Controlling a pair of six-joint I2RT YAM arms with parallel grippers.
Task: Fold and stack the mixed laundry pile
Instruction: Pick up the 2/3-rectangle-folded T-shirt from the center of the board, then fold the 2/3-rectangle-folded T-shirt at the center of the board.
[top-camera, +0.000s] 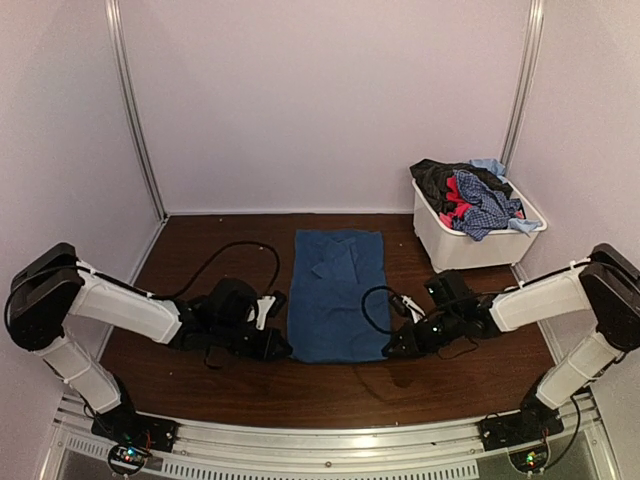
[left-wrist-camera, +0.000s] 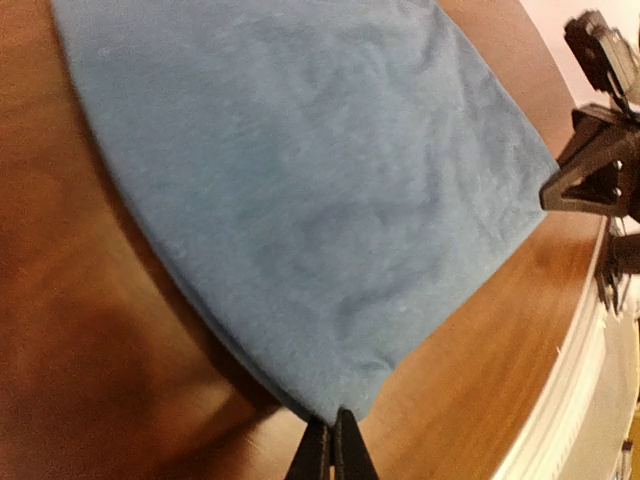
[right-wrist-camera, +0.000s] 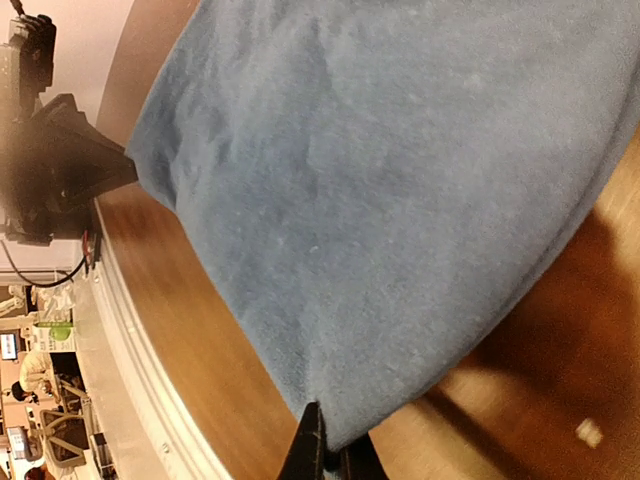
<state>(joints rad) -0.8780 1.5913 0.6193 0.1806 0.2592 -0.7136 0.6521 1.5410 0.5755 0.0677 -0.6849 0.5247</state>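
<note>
A dark-blue T-shirt (top-camera: 337, 295) lies folded into a long strip on the middle of the brown table (top-camera: 200, 250). My left gripper (top-camera: 280, 348) sits at its near left corner, jaws shut on the corner of the cloth (left-wrist-camera: 335, 405). On the near right corner my right gripper (top-camera: 392, 350) is also shut, and the shirt's edge (right-wrist-camera: 345, 420) runs in between its fingers. The other clothes of the mixed laundry pile (top-camera: 470, 195), black, red and blue-and-white check, are heaped at the back right.
The heap fills a white plastic bin (top-camera: 450, 250) against the right wall. White walls close in the table on three sides. A metal rail (top-camera: 330, 440) runs along the near edge. Black cables (top-camera: 240, 250) loop over both arms.
</note>
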